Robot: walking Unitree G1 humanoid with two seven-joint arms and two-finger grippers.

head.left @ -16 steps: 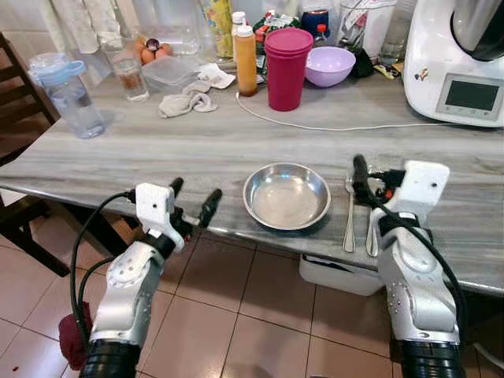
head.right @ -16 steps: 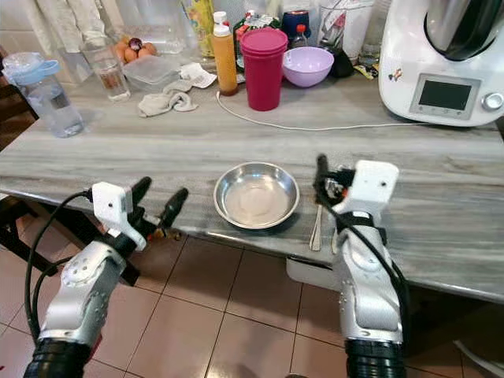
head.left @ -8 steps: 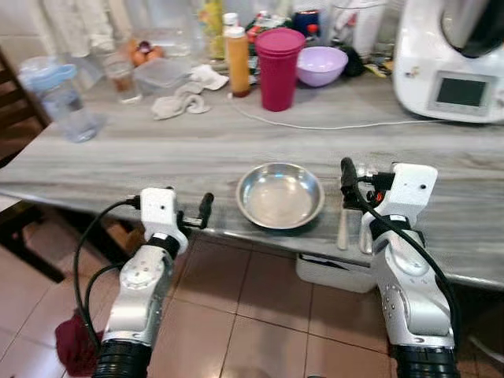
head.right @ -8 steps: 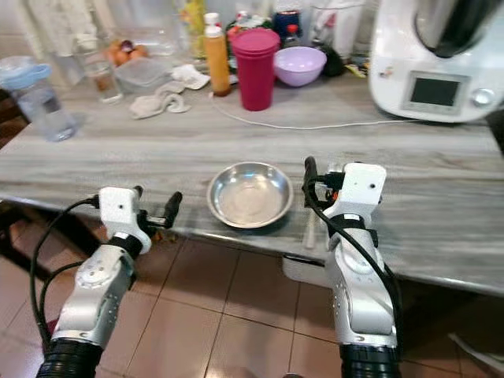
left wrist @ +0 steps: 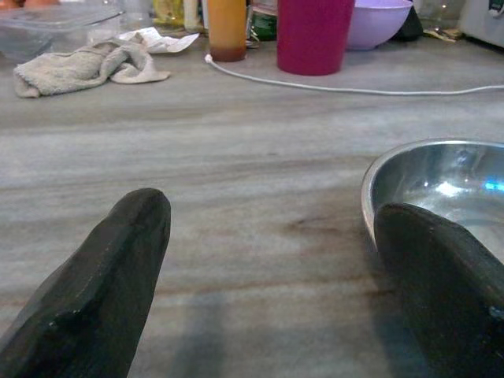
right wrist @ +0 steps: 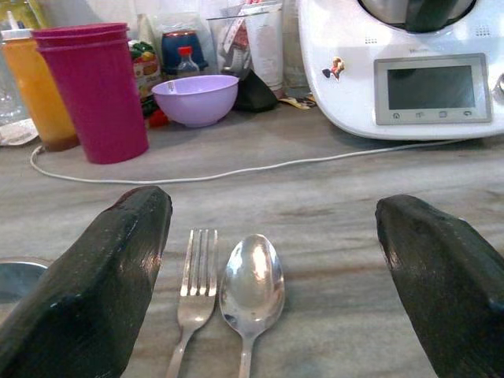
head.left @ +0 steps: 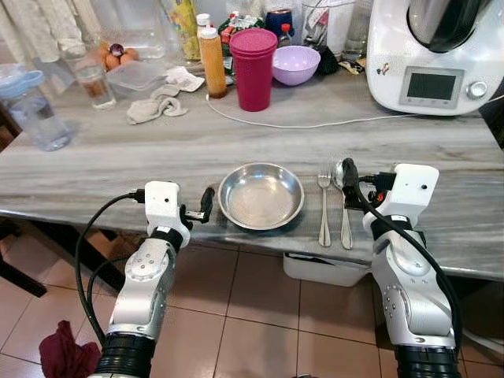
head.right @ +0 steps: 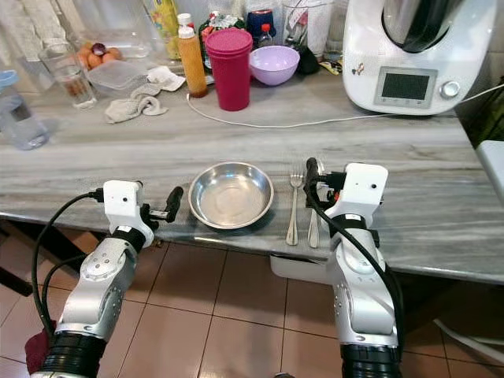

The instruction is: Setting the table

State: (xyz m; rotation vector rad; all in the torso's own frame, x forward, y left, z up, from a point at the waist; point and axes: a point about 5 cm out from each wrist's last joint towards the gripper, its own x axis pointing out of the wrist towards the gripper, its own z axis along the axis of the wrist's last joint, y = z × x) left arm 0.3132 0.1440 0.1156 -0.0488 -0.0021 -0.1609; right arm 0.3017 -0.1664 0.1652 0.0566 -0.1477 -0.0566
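Observation:
A round steel bowl (head.left: 261, 196) sits near the front edge of the grey table (head.left: 157, 157). Just right of it a fork (head.left: 324, 209) and a spoon (head.left: 343, 206) lie side by side, handles toward me. My right gripper (head.left: 358, 185) hovers open at the spoon's right side; in the right wrist view both pieces of cutlery lie between its fingers (right wrist: 94, 276). My left gripper (head.left: 198, 211) is open at the table edge just left of the bowl, whose rim (left wrist: 425, 165) appears by one finger in the left wrist view.
At the back stand a magenta cup (head.left: 253, 57), an orange bottle (head.left: 211, 51), a purple bowl (head.left: 295, 64), a cloth (head.left: 155, 107), a glass (head.left: 89, 79), a water jug (head.left: 31, 110) and a white kitchen machine (head.left: 433, 55) with a cable (head.left: 315, 124). A white bin (head.left: 323, 270) is under the table.
The camera has shifted, so the scene sits further left. My left gripper has come in level at the table edge next to the bowl. Bowl, fork and spoon stay put.

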